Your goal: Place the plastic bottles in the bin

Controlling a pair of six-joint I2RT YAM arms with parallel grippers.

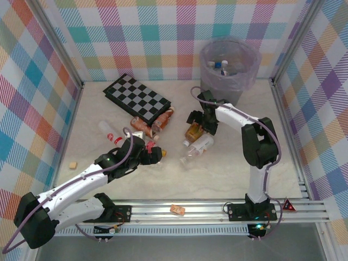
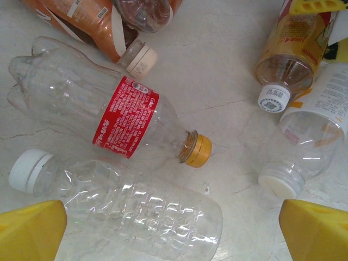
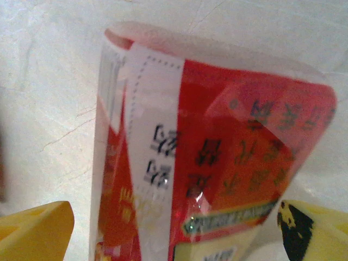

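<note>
**Bin.** The bin point(image 1: 209, 81) stands upright on the tabletop point(image 1: 98, 174), to the right of the checkerboard point(image 1: 137, 98) and farther back. Capped bottles point(image 1: 218, 66) lie inside it.

**Bottles outside the bin.** All lie on their sides.
- Orange-brown-labelled bottles point(image 1: 148, 125) lie against the checkerboard's near corner.
- A lone bottle point(image 1: 109, 132) lies off its near-left edge.
- A cluster lies to the near right of the checkerboard.

**Left gripper** point(image 2: 174, 234). It is positioned just off the checkerboard's near corner with its yellow fingers point(image 2: 30, 231) spread wide and pinching nothing.
- A clear ribbed bottle point(image 2: 136, 209) with a white cap lies lengthwise beneath the gap. Neither finger touches it.
- A red-labelled bottle point(image 2: 125, 117) with a yellow cap lies just beyond it.

**Right gripper** point(image 3: 174, 234). It is positioned to the right of the checkerboard's near corner, on the bin's side, with its fingers spread to either side of a red-and-yellow-labelled bottle point(image 3: 217, 163).
- Bare tabletop shows between one finger and the bottle.
- The other finger sits close against the bottle, and contact there cannot be confirmed.
- No pinch is evident.

**Other item.** A small tan cube point(image 1: 72, 163) sits well to the near left of the checkerboard.
</note>
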